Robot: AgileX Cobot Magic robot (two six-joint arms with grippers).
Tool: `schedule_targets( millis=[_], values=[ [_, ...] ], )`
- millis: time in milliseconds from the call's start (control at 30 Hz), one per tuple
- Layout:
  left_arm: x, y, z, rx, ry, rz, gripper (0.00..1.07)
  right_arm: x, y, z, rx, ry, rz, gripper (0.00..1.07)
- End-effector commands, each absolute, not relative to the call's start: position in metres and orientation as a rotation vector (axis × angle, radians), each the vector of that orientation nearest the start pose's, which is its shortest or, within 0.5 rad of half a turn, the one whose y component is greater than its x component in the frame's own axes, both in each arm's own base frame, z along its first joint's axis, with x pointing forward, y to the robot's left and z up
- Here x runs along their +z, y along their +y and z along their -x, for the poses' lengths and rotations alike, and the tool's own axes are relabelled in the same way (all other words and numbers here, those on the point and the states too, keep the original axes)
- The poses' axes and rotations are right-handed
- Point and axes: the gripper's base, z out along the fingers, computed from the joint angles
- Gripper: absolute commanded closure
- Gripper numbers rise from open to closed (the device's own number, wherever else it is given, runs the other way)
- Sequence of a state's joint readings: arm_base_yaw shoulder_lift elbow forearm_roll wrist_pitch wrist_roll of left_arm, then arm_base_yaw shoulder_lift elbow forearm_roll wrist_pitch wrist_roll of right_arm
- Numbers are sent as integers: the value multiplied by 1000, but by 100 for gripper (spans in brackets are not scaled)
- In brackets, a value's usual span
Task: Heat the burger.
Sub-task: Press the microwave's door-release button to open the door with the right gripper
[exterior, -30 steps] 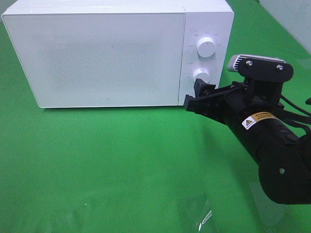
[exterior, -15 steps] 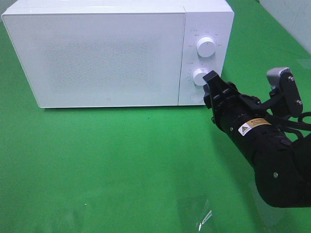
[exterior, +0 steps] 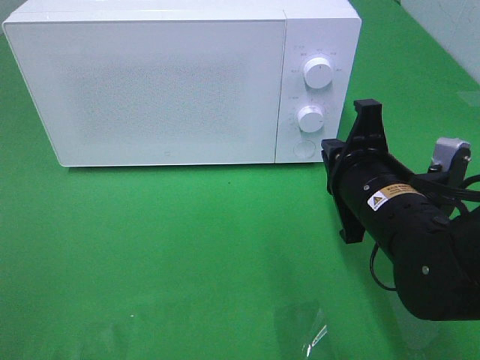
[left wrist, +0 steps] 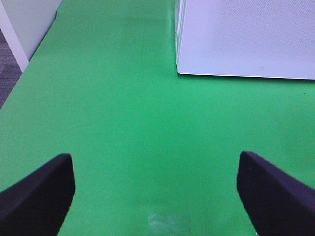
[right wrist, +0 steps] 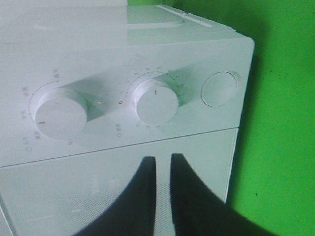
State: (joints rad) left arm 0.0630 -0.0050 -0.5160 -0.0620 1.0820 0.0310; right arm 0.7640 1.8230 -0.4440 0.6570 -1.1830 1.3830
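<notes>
One white boxy microwave, door shut, sits on green worktop; right claw pinched nearly closed, left claw wide open.

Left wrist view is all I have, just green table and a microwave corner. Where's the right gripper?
Observer: The right gripper faces the microwave's control panel, not touching it.
Operator: Open or shut?
Observer: Its fingers are nearly together, with nothing between them.
Operator: Is the door open?
Observer: No, the door is closed.
</notes>
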Motion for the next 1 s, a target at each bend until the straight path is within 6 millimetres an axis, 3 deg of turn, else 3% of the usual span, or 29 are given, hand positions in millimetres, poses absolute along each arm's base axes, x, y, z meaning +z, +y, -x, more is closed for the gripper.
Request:
schedule_targets(
  millis=[33,533,1000],
  values=[
    [281,-6,10,-22,2018,26,25,137,153,-232,1249,1455,-1269,107],
    [281,-6,10,-22,2018,26,25,135,157,-234,1235,1491,-1312,107],
    [281,-6,10,-22,2018,26,25,117,166,-267,1202,1513,-1320,107]
  ],
)
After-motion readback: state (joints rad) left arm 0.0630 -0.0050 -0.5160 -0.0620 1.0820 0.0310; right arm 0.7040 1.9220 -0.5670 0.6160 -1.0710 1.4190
